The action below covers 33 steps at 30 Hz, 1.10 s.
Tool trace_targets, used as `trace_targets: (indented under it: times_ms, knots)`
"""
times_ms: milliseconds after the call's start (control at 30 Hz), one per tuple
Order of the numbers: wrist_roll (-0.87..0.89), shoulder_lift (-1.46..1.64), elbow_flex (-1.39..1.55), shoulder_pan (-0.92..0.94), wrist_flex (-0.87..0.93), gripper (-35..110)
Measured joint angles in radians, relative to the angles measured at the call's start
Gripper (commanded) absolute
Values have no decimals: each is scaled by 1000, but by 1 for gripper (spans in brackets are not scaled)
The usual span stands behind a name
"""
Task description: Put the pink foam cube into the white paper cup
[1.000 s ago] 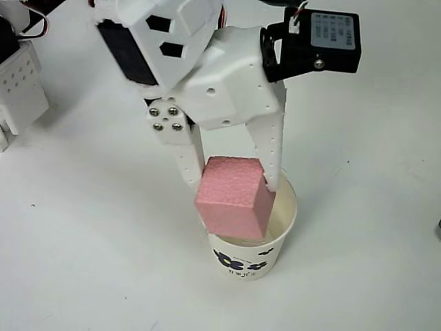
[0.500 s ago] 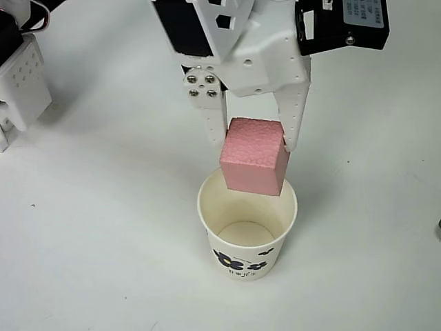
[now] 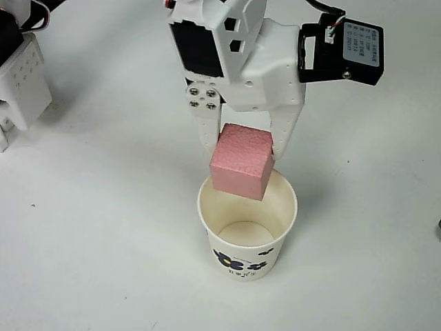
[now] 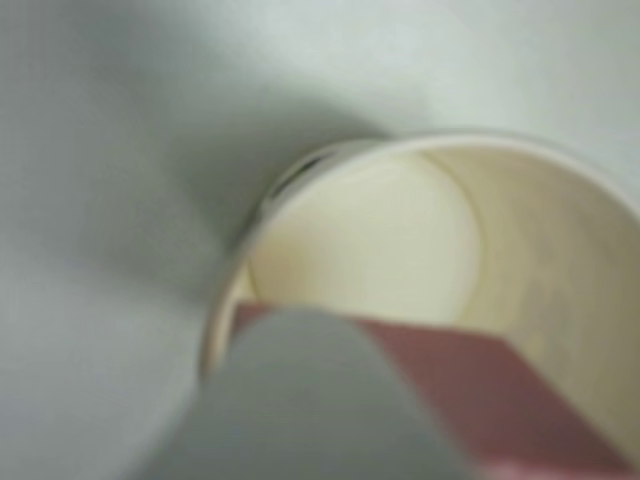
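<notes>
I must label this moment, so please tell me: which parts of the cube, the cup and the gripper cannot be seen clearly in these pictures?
- Pink foam cube, overhead view: its underside and the sides pressed by the gripper fingers are hidden.
- White paper cup, overhead view: the far rim is covered by the cube, so how high the cube hangs above it is unclear.
- Wrist view: blurred; a grey finger covers part of the cube; the cup is cut off at the right edge.

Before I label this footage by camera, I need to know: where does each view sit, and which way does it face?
Overhead view: fixed above the table, looking down on the white two-finger gripper holding the salmon-pink foam cube over the small white paper cup with navy flower prints; the arm's white body shows.
Wrist view: rides on the gripper, looking down into the cup; a blurred white finger shows in front of the cube.
Shared: cube and cup.
</notes>
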Motion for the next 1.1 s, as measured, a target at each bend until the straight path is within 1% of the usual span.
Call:
trace_targets:
  times_ms: [567,600,800,900,1100]
  knots:
    - [-44,0,2,34,0,19]
    - [-44,0,2,37,-2,21]
    - [-61,0,2,38,-2,41]
    - [-89,0,2,44,-2,45]
    - [-141,0,2,46,-2,48]
